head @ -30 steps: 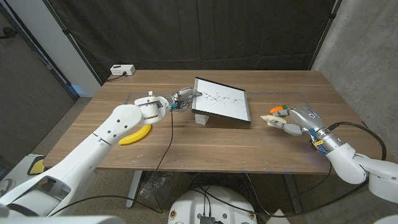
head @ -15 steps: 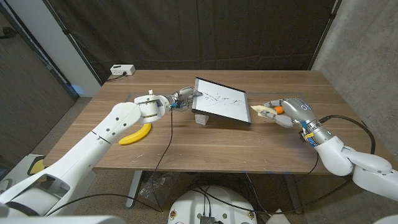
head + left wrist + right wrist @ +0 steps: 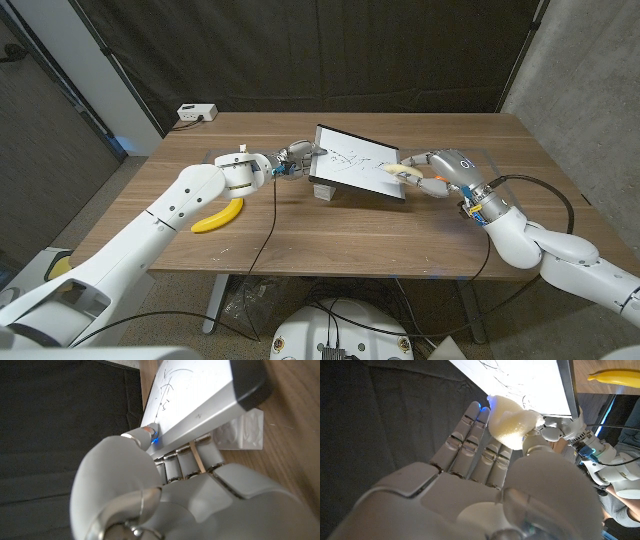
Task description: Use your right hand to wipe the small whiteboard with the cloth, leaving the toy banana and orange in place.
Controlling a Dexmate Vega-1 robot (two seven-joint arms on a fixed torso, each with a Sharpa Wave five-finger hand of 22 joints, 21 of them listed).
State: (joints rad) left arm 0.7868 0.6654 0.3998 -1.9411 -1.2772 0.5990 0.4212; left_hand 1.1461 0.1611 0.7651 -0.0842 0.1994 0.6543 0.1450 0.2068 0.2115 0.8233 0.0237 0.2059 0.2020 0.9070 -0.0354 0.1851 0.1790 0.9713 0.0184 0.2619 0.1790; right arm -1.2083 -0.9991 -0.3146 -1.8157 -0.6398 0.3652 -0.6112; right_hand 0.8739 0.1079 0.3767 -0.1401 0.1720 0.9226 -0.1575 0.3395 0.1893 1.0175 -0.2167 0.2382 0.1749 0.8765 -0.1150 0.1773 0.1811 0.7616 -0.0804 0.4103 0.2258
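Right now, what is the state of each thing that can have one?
whiteboard: tilted on its stand, marks not wiped
cloth: held by right hand, at the board
right hand: holds cloth
left hand: grips board's edge
toy banana: lies on table

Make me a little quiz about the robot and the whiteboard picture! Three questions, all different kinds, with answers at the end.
1. True or false: the whiteboard is already wiped clean.
2. What does the right hand hold? A) the toy banana B) a pale cloth C) nothing
3. Fill in: the left hand grips the whiteboard's ____ edge, as seen in the head view.

Key
1. False: dark scribbles show on it.
2. B: the cloth sits at its fingertips, right by the board's edge. The toy banana lies on the table beside the left arm.
3. left.
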